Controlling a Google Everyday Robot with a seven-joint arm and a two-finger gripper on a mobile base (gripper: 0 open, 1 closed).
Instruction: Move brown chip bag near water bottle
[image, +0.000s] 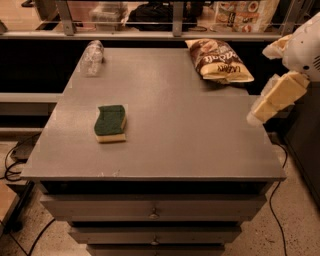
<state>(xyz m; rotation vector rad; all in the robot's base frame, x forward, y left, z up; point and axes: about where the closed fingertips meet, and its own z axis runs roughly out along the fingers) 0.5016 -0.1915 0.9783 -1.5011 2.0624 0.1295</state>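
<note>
The brown chip bag (218, 61) lies flat at the far right corner of the grey table (190, 135), its cream end toward the front. The clear water bottle (92, 57) lies on its side at the far left corner, far from the bag. My gripper (274, 100) hangs at the right edge of the view, beyond the table's right edge, in front of and to the right of the bag. It holds nothing that I can see and touches neither object.
A green-and-yellow sponge (110, 123) lies on the left half of the table. A metal rail (150, 34) with bags and boxes behind it runs along the far edge. Drawers (152, 212) sit under the table's front. Cables (15, 165) lie on the floor at the left.
</note>
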